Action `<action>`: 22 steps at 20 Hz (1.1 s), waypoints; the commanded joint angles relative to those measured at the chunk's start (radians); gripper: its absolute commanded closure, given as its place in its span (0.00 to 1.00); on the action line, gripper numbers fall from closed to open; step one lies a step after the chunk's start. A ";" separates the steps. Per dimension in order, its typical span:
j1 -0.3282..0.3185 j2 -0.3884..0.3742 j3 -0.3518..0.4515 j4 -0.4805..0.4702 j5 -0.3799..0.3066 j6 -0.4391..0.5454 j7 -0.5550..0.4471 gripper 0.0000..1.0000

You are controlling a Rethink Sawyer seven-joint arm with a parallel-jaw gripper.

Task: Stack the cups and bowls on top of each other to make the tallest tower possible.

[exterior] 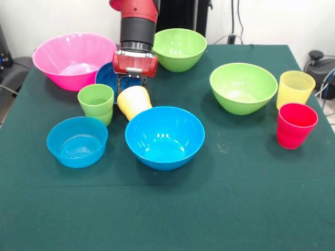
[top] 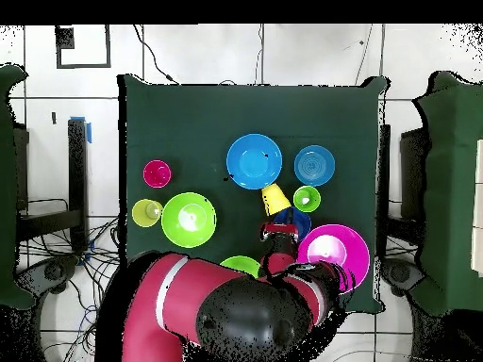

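Note:
My gripper [exterior: 133, 85] hangs at the rim of the orange-yellow cup [exterior: 134, 103], which is tilted with its base toward the bright blue bowl [exterior: 165, 137]; the fingers look closed on it. In the overhead view the gripper [top: 276, 226] is just behind that cup [top: 274, 198]. The small dark blue bowl [exterior: 106, 78] is partly hidden behind the gripper. The green cup [exterior: 96, 103] stands upright left of it. The pink bowl [exterior: 57, 70] is at the far left. The light blue bowl [exterior: 77, 142] is at the near left.
Two lime green bowls stand upright, one [exterior: 179, 49] behind the arm and one [exterior: 243, 89] to the right. The pale yellow cup [exterior: 296, 89] and the red cup [exterior: 296, 125] stand side by side near the right table edge. Nothing is stacked.

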 commanded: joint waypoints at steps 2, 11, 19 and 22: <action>-0.013 0.148 0.168 -0.151 0.005 0.178 0.059 0.00; -0.013 0.144 0.173 -0.146 0.001 0.192 0.066 0.00; -0.018 0.139 0.180 -0.145 -0.012 0.206 0.075 0.00; -0.021 0.135 0.184 -0.149 -0.021 0.217 0.079 0.00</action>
